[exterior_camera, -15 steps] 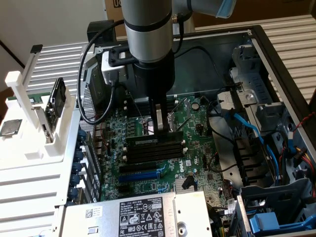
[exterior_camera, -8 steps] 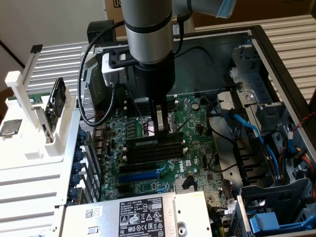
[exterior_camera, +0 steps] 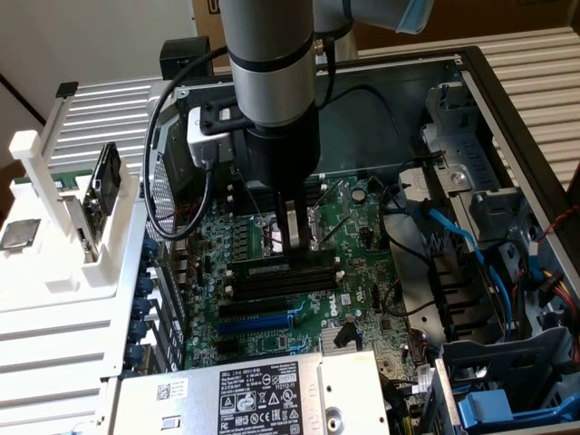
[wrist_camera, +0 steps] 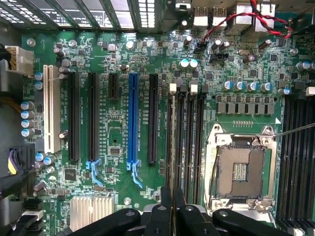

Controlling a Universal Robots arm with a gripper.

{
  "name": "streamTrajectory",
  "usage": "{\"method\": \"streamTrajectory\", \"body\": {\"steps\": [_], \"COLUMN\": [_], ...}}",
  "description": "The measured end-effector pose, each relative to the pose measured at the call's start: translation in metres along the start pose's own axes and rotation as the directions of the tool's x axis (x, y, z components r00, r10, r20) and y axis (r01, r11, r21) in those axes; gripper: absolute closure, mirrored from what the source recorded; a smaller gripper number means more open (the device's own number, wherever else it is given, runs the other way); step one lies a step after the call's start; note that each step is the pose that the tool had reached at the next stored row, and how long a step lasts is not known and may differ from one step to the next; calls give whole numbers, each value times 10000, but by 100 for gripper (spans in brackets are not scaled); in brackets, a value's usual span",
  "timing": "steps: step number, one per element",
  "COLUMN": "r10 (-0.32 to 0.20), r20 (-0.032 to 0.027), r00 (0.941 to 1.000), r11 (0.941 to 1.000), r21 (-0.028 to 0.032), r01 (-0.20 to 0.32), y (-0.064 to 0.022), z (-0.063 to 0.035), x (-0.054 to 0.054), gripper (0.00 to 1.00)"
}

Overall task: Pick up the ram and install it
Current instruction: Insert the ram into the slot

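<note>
My gripper [exterior_camera: 292, 245] reaches straight down into the open computer case, onto the black memory slots [exterior_camera: 285, 279] of the green motherboard [exterior_camera: 353, 299]. The wrist view looks down along the two dark fingers [wrist_camera: 166, 204]. They stand nearly together, pinching a thin edge-on board, the ram [wrist_camera: 171, 147]. It runs in line with the memory slot next to the black expansion slot [wrist_camera: 152, 118]. In the exterior view the ram [exterior_camera: 272, 268] shows as a dark strip with a greenish patch at the fingertips. How deep it sits in the slot I cannot tell.
The empty processor socket [wrist_camera: 241, 172] lies right beside the slots. Blue and black cables [exterior_camera: 453, 236] and drive cages fill the exterior view's right side of the case. A power supply [exterior_camera: 254, 390] sits in front. A white rack [exterior_camera: 54, 236] with parts stands at the left.
</note>
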State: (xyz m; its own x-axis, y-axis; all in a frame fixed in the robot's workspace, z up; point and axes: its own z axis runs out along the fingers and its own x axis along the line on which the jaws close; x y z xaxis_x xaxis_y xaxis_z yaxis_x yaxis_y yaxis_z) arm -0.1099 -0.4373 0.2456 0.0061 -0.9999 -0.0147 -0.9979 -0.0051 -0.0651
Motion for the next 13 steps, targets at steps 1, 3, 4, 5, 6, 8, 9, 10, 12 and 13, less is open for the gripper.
{"method": "streamTrajectory", "body": {"steps": [1, 3, 4, 5, 6, 8, 9, 10, 12, 13], "r10": [0, -2, -1, 0, -1, -2, -1, 0, 22, 25], "r20": [-1, -5, -8, -10, -10, -13, -15, -18, -17, -18], "r00": [10000, 10000, 10000, 10000, 10000, 10000, 10000, 10000, 10000, 10000], "r11": [10000, 10000, 10000, 10000, 10000, 10000, 10000, 10000, 10000, 10000], "r21": [12, 32, 38, 43, 45, 50, 51, 51, 60, 68], "r01": [0, 2, 1, 0, 1, 2, 1, 0, -21, -25], "y": [4, 9, 14, 15, 15, 16, 16, 17, 18, 20], "z": [4, 15, 40, 44, 49, 61, 66, 68, 78, 79], "x": [0, 0, 0, 0, 0, 1, 0, 0, -12, -13], "gripper": [87, 87, 87, 87, 87, 87, 87, 87, 87, 87]}}
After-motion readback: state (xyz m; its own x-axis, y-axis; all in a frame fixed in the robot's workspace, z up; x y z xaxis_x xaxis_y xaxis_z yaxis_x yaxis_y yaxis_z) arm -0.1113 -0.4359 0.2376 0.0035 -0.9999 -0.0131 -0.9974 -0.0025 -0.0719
